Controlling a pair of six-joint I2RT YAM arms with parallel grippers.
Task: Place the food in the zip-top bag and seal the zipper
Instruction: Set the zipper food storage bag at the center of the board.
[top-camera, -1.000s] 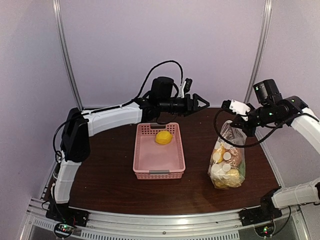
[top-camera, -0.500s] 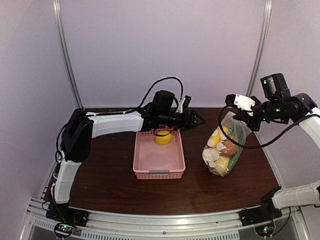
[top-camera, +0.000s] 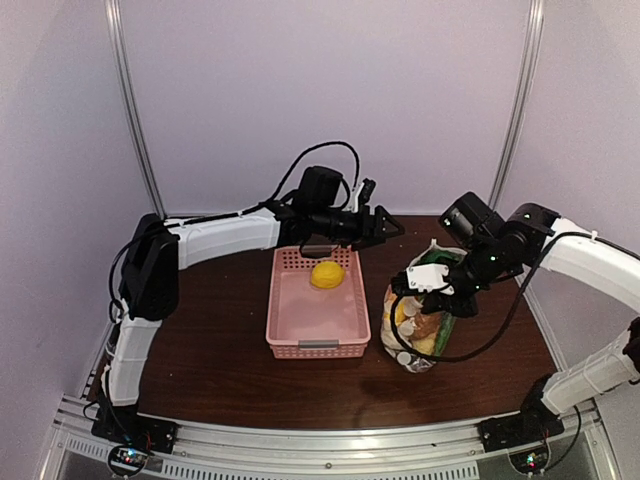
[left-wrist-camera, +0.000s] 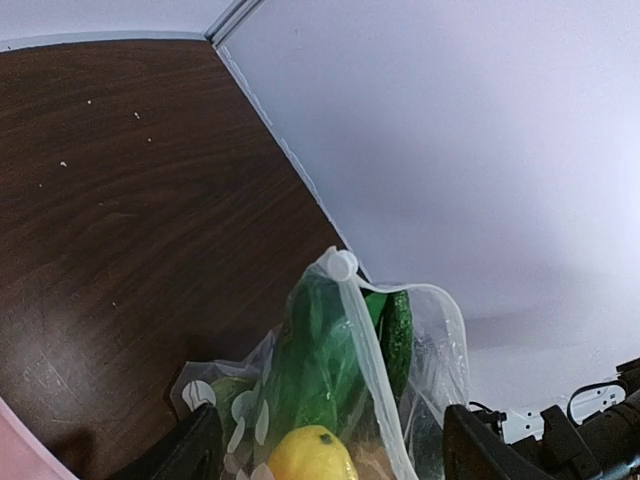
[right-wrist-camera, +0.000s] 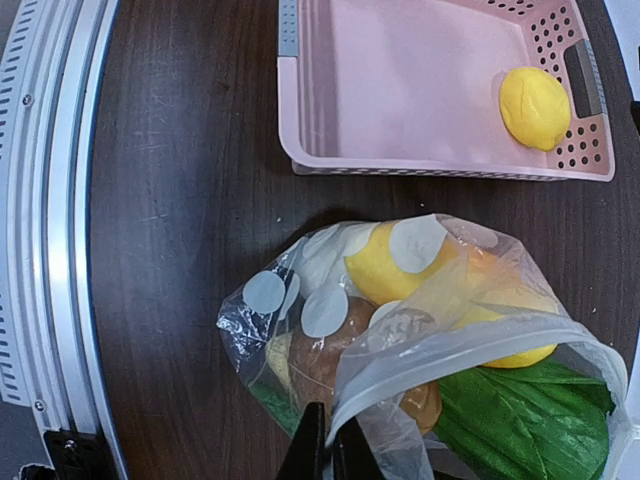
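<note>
A dark brown wood-grain tabletop (top-camera: 220, 350) spans the lower middle of the top view, its near edge bordered by a ribbed silver metal rail (top-camera: 300, 440) along the bottom. At the centre of the frame a pink lattice plastic basket (top-camera: 318, 348) sits flat on it. Just right of centre, apart from the basket, a clear dotted plastic zip-top bag (top-camera: 415, 340) rests its lower end on the wood

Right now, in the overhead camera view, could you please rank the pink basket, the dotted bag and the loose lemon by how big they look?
Largest: pink basket.
Next: dotted bag, somewhat smaller as it stands bunched up and filled.
Smallest: lemon, lying in the basket, clearly the smallest.
</note>
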